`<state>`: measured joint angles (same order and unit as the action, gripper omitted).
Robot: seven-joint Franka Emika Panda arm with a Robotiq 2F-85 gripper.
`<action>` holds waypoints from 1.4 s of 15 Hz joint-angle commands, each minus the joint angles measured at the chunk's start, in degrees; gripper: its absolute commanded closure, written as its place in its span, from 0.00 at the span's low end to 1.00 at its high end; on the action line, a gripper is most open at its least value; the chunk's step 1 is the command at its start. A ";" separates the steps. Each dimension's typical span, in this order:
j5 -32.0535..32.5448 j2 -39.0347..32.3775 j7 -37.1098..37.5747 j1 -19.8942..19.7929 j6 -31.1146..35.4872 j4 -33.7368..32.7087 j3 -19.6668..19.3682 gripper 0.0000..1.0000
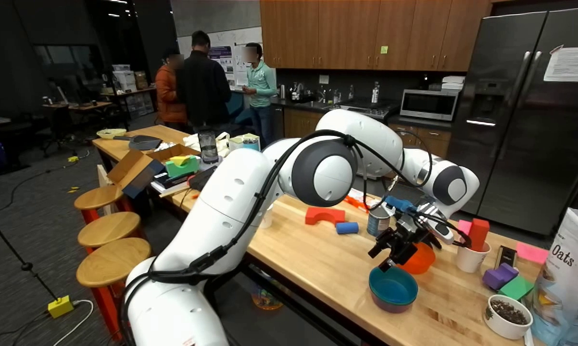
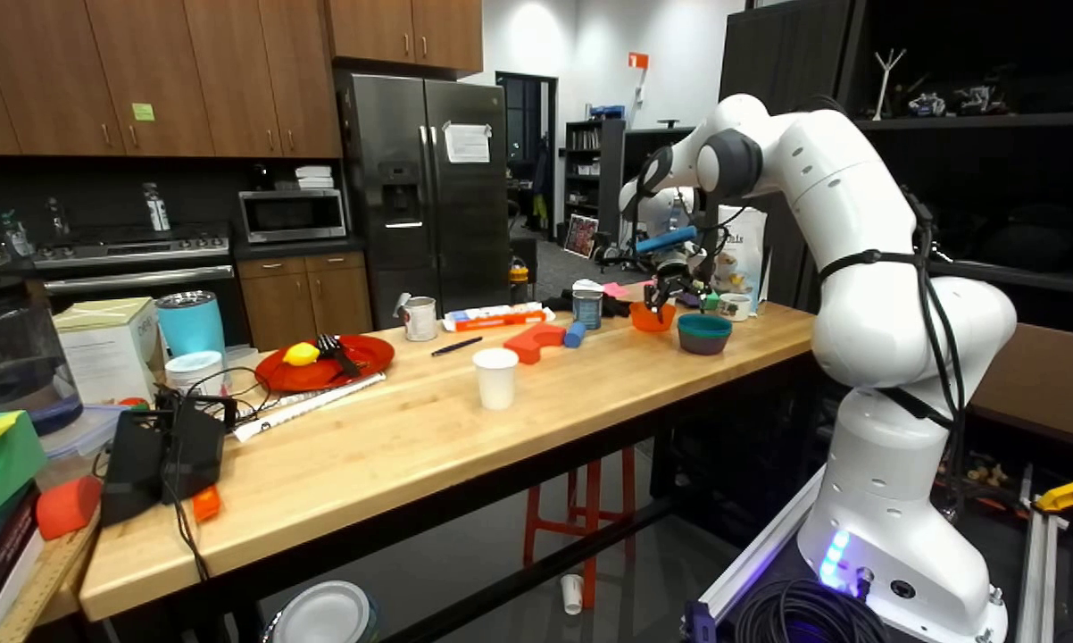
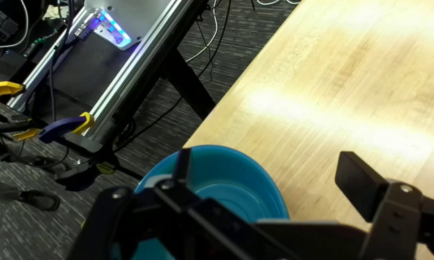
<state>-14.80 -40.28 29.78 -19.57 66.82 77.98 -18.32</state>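
Tool (image 3: 271,175) spread wide at the teal bowl (image 3: 224,169), nothing gripped

Nearest the wrist lens: both fingertips, far apart, no object held. One overlaps the teal bowl in that view, the other shows against the bench (image 3: 329,72) outside it, so a stretch of rim appears to fall between. Contact: can't tell. Bowl sits partly nested in a purple bowl (image 1: 389,308), close to the bench edge.

To work this rim cleanly I'd centre it between the pads, come straight down, close slowly; the wall probably flexes. Main risks: purple one dragging along, stack nudged off the edge, knuckles clipping the orange bowl (image 1: 423,259) just beside.

Counts, near to far. Bowls: 4, those three plus a white bowl (image 1: 508,331) holding dark bits. Close by: purple block (image 1: 500,276) x1, green block (image 1: 516,288) x1, red block (image 1: 479,234) x1, standing in a paper cup (image 1: 471,263). Oats bag (image 1: 558,283): 1. Further along: blue-grey can (image 2: 587,310), blue cylinder (image 1: 347,228) x1, red arch (image 1: 325,215) x1, plain cup (image 2: 496,384) (2 cups on the bench), pale can (image 2: 420,321) (2 cans), red plate (image 2: 376,353) x1. Stools (image 1: 113,262): 3 in an exterior view. People (image 1: 202,81): 3, well back
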 commanded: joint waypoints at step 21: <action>2.07 -1.66 7.98 0.34 0.05 -0.44 -1.04 0.03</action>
<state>-13.60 -42.04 36.20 -19.55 67.24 77.81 -19.04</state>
